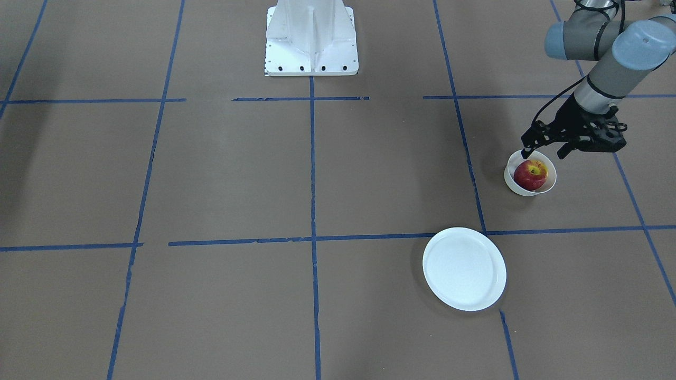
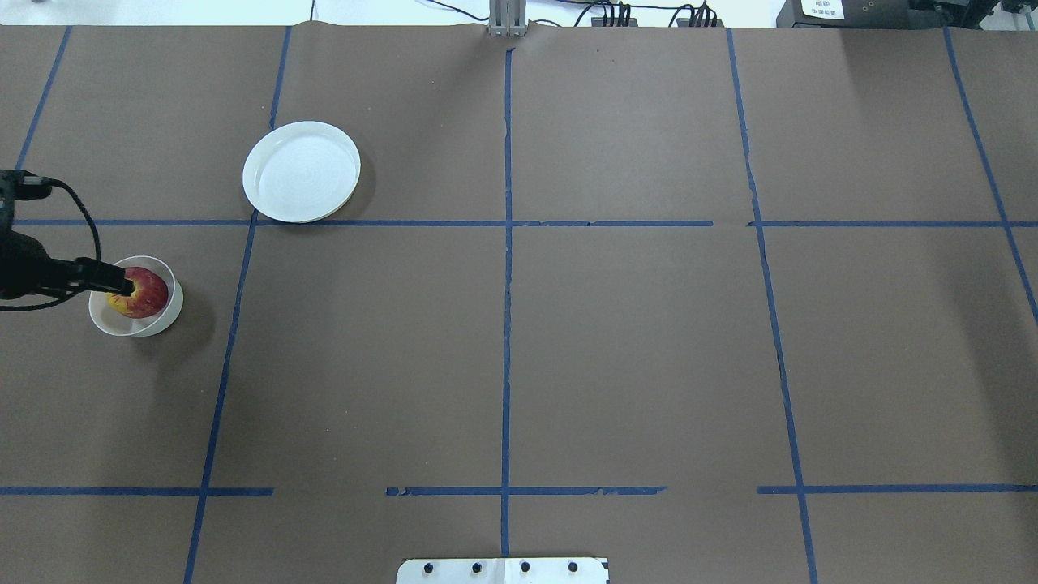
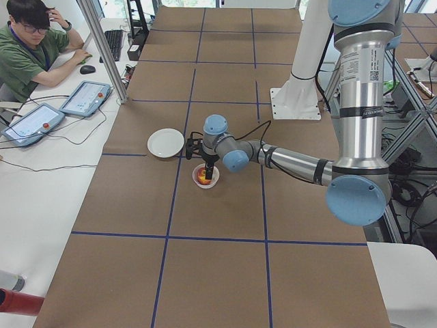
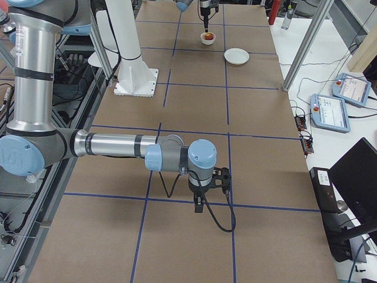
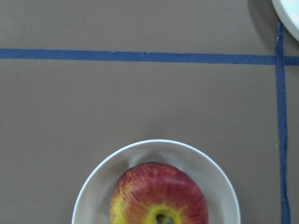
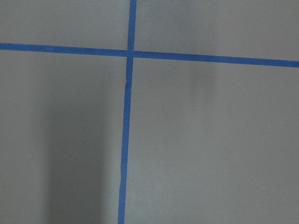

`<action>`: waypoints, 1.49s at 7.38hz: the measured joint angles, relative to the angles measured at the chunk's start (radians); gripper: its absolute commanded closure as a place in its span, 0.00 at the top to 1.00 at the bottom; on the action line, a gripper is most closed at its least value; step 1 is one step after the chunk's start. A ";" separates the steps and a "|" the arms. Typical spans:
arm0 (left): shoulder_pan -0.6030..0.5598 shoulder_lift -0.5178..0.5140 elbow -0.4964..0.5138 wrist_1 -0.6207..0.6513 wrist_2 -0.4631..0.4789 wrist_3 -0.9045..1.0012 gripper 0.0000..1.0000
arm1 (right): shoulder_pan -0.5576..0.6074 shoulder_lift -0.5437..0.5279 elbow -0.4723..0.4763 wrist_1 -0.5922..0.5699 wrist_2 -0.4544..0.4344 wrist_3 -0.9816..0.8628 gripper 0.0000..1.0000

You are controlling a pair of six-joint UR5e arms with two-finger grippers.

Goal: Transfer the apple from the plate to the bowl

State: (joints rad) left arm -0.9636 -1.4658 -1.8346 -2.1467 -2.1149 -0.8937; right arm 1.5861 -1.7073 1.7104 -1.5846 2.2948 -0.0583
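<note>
L gripper [image 1: 543,153]: jaws spread, nothing held, fingers pointing down. We place it just above the bowl [image 1: 508,179], w/ one fingertip near the rim. Whether it touches the rim cannot be told.

Apple [image 1: 531,175]: directly below the gripper, resting inside the bowl. The stem end faces up, and the yellow patch shows in the L wrist view. The fingertips appear to sit above the apple's top, not around it. The apple is round, so there is no long axis to align to.

Plate [image 1: 465,269]: well apart from the gripper, ahead of it (away from the robot) and to its right. It is bare.

R gripper [image 4: 200,203]: far off, over a tape crossing. It shows only in the R side view, so we cannot tell if it is spread or closed. The L arm is nearer by far.

Judgement: the transfer looks complete. The next move is prob. a straight lift of the L arm. A sideways exit could clip the rim.
</note>
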 measured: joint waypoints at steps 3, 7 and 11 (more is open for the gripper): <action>-0.292 0.096 -0.008 0.134 -0.076 0.496 1.00 | 0.000 0.000 0.000 0.000 0.000 0.000 1.00; -0.590 0.059 0.006 0.580 -0.134 1.010 1.00 | 0.000 0.000 0.000 0.000 0.000 0.000 1.00; -0.612 0.062 0.023 0.613 -0.220 1.034 1.00 | 0.000 0.000 0.000 0.000 0.000 0.000 1.00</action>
State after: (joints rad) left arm -1.5760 -1.4039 -1.8120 -1.5340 -2.3349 0.1403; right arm 1.5861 -1.7073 1.7104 -1.5846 2.2949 -0.0583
